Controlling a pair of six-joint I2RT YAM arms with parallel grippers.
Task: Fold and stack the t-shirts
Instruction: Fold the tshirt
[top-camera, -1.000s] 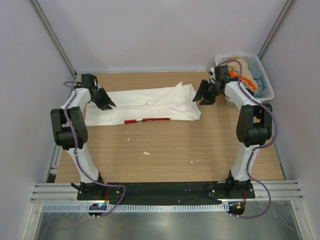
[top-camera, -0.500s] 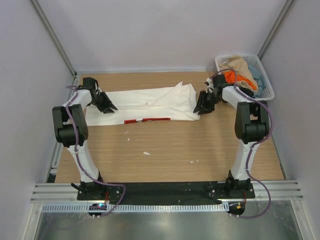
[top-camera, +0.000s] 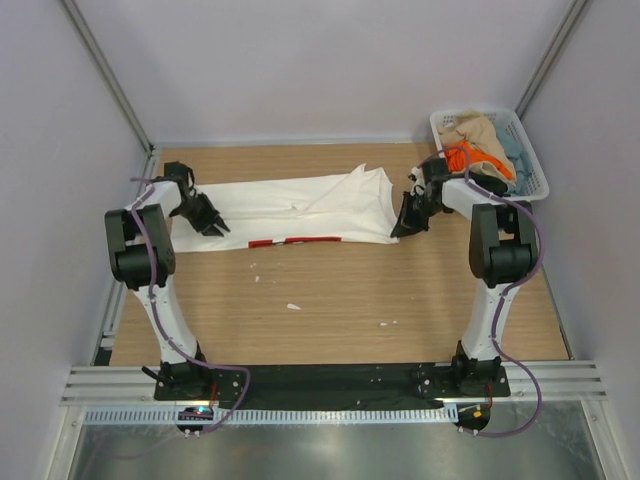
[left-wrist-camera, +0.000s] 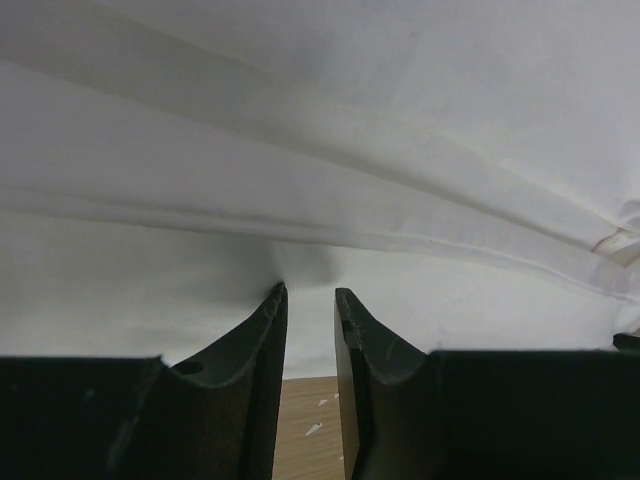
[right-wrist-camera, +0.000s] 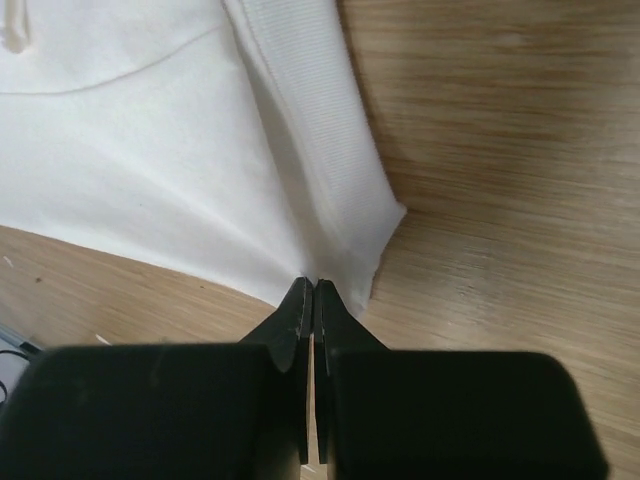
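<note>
Pinching white t-shirt (top-camera: 300, 208) corner edge: right pincer (right-wrist-camera: 312, 290); bare table (top-camera: 340, 290) nearside.

Shirt (top-camera: 300, 210) lies on table (top-camera: 400, 300), basket (top-camera: 530, 165) far right.

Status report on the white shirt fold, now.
Right gripper shut on white t-shirt corner. Left gripper part open at its opposite edge. Other shirts wait in basket. Nothing obstructing.

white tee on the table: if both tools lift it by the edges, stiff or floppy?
Probably floppy: the white tee lies flat in soft creases without puckers at the left tool. Likely light, thin cloth. The right tool pinches only a corner, so the middle should sag.
</note>
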